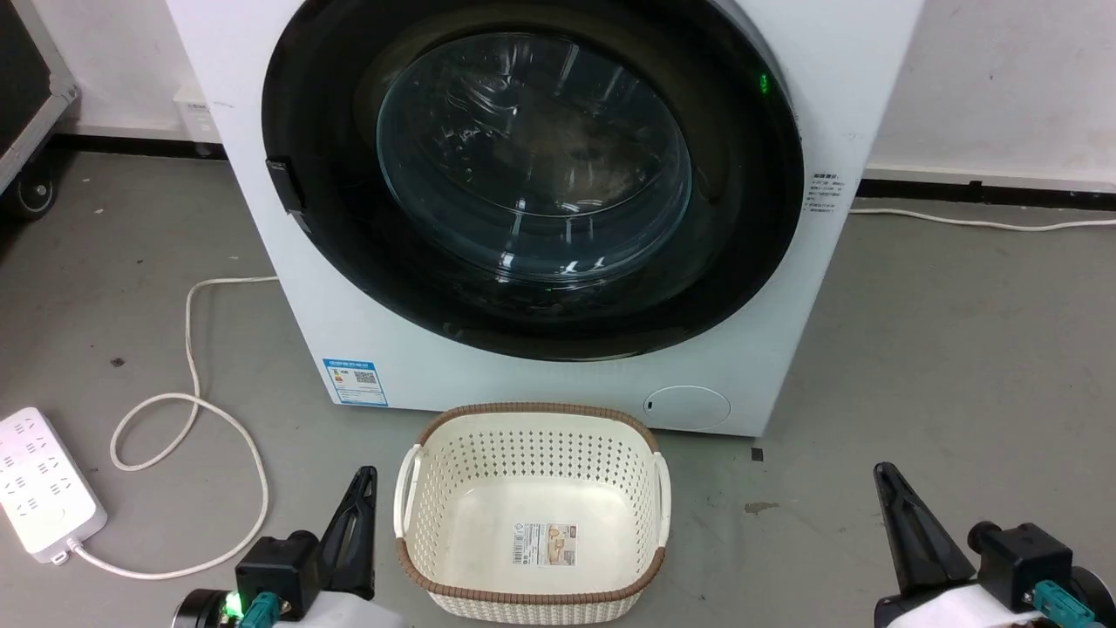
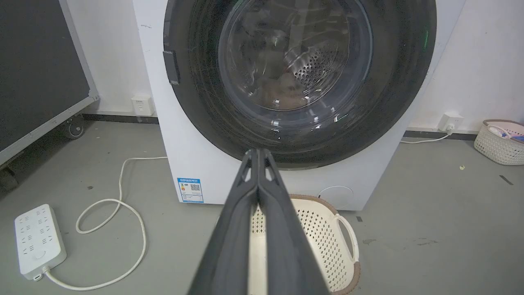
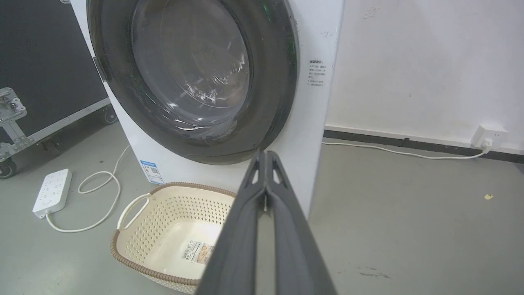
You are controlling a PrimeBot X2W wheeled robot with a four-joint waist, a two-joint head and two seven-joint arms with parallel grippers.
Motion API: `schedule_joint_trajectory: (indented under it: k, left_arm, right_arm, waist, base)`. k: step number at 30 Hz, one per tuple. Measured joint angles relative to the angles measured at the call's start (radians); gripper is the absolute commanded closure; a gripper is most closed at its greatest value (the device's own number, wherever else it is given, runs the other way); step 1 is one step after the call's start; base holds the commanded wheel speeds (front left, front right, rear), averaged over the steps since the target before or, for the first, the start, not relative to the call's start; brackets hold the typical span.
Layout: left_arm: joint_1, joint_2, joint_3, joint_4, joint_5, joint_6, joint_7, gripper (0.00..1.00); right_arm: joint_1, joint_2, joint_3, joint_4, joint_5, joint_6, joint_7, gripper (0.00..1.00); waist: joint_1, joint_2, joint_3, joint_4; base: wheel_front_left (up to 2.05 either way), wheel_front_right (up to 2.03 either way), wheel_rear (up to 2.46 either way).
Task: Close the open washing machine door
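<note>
Currently, the left gripper (image 2: 258, 154) has its two dark fingers (image 2: 234, 229) pressed together along their length, nothing between them. The right gripper (image 3: 266, 155) is in the same condition: fingers (image 3: 241, 239) closed tip to tip, holding nothing. In the head view both grippers sit low and apart from the machine, left gripper (image 1: 367, 476) at the lower left and right gripper (image 1: 882, 473) at the lower right, tips pointing up toward the appliance and touching nothing.

Between the two grippers, on the grey floor, stands a cream perforated basket (image 1: 534, 407) with a brown rim; a paper label lies on its bottom. The basket sits just in front of the washing machine (image 1: 523, 384).

The washing machine door (image 1: 534, 166) covers most of the machine's front. Its glossy black rim lies flat against the white front in the head and right wrist views. A black tab (image 1: 286, 185) sits on the rim's left edge and a green light (image 1: 764, 84) glows at its upper right. Through the glass bowl the left wrist view shows the perforated steel drum (image 2: 313, 69).

Low on the front are a blue label (image 1: 355, 381) at left and a round cover (image 1: 686, 407) at right. To the left on the floor lie a white power strip (image 1: 39, 484) and a looped white cable (image 1: 188, 336).
</note>
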Motion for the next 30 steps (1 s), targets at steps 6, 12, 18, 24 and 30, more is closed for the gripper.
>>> schedule_joint_trajectory:
  k: [6,12,18,24,30]
  left_arm:
    - [-0.001,0.000,0.002,-0.005,0.007,0.007,0.010,1.00]
    - [-0.004,0.000,0.006,-0.013,0.016,0.008,0.026,1.00]
    - [-0.004,0.000,0.010,-0.019,0.023,0.011,0.037,1.00]
    - [-0.005,0.000,0.014,-0.026,0.033,0.017,0.050,1.00]
    - [-0.007,-0.001,0.018,-0.031,0.039,0.020,0.062,1.00]
  right_arm:
    - [-0.001,0.000,0.002,-0.004,-0.004,0.000,0.010,1.00]
    - [-0.002,0.000,0.004,-0.011,-0.010,0.000,0.023,1.00]
    - [-0.003,0.000,0.006,-0.018,-0.013,0.000,0.036,1.00]
    - [-0.005,0.000,0.008,-0.025,-0.020,0.000,0.047,1.00]
    - [-0.008,0.000,0.010,-0.029,-0.024,0.000,0.058,1.00]
  waist:
    - [0.0000,0.0000,0.001,-0.001]
    - [0.0000,0.0000,0.003,-0.002]
    - [0.0000,0.0000,0.004,-0.003]
    - [0.0000,0.0000,0.005,-0.004]
    - [0.0000,0.0000,0.006,-0.005]
  base:
    - [0.00,0.00,0.00]
    - [0.00,0.00,0.00]
    - [0.00,0.00,0.00]
    - [0.00,0.00,0.00]
    - [0.00,0.00,0.00]
